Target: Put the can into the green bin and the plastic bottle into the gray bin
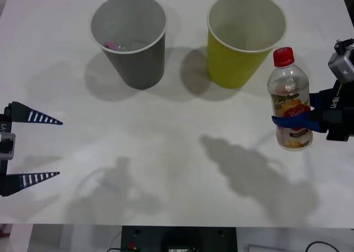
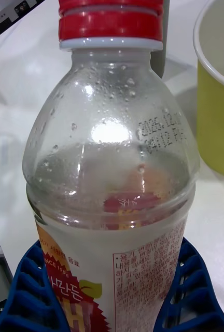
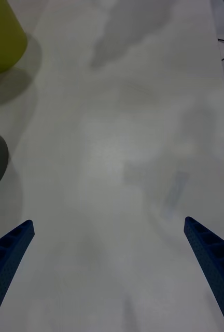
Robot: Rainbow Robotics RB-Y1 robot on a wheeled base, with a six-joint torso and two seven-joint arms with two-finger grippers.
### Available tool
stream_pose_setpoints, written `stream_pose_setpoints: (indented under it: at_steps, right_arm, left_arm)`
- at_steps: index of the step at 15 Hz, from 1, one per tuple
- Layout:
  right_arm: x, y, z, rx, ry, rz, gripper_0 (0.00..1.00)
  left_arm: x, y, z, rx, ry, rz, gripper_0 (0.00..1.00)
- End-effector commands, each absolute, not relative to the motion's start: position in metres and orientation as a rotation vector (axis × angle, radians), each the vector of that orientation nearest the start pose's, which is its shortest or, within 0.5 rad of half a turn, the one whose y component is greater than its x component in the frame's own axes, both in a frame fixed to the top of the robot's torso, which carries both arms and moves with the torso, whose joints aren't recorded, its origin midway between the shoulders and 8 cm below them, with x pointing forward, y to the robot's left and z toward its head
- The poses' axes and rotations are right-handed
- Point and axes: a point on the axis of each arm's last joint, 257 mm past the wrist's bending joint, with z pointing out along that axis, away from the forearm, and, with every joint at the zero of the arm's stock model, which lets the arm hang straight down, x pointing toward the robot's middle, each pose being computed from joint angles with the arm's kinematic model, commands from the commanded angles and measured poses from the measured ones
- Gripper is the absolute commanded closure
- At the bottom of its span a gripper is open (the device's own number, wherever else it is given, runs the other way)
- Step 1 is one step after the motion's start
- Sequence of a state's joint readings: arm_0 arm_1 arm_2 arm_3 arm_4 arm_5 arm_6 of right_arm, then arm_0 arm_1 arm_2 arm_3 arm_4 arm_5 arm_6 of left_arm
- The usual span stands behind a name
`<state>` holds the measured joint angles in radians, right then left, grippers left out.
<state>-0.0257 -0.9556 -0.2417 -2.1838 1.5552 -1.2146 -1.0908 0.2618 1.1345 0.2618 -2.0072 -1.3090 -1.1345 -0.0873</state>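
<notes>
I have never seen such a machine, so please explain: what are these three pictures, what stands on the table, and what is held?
This is a two-armed robot. One camera looks down from above the arms; the other two sit on the wrists. On the white table stand a gray bin with a small pink-tipped thing inside, and a green bin. The right tool, at the table's right side, grips a plastic bottle with a red cap, upright, beside the green bin. The right wrist picture shows that bottle close up. The left tool waits open at the left.
</notes>
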Motion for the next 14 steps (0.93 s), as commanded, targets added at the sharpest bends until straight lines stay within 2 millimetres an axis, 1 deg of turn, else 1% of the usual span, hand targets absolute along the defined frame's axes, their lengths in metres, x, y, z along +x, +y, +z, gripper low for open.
stream_pose_setpoints:
  at_steps: [1, 3, 9, 12, 14]
  right_arm:
    - [0.385, -0.19, -0.076, -1.03, 1.981, 0.501, 1.0]
    - [0.39, -0.174, -0.063, -1.08, 1.958, 0.48, 1.0]
    - [0.403, -0.138, -0.029, -1.214, 1.853, 0.436, 1.0]
    - [0.418, -0.119, -0.011, -1.207, 1.886, 0.433, 1.0]
    - [0.433, -0.109, -0.002, -1.234, 1.883, 0.41, 1.0]
  left_arm:
    - [0.341, 0.286, -0.167, 1.762, 1.444, -0.118, 0.0]
    - [0.341, 0.286, -0.167, 1.762, 1.444, -0.118, 0.0]
    - [0.341, 0.286, -0.167, 1.762, 1.444, -0.118, 0.0]
    - [0.341, 0.286, -0.167, 1.762, 1.444, -0.118, 0.0]
    - [0.341, 0.286, -0.167, 1.762, 1.444, -0.118, 0.0]
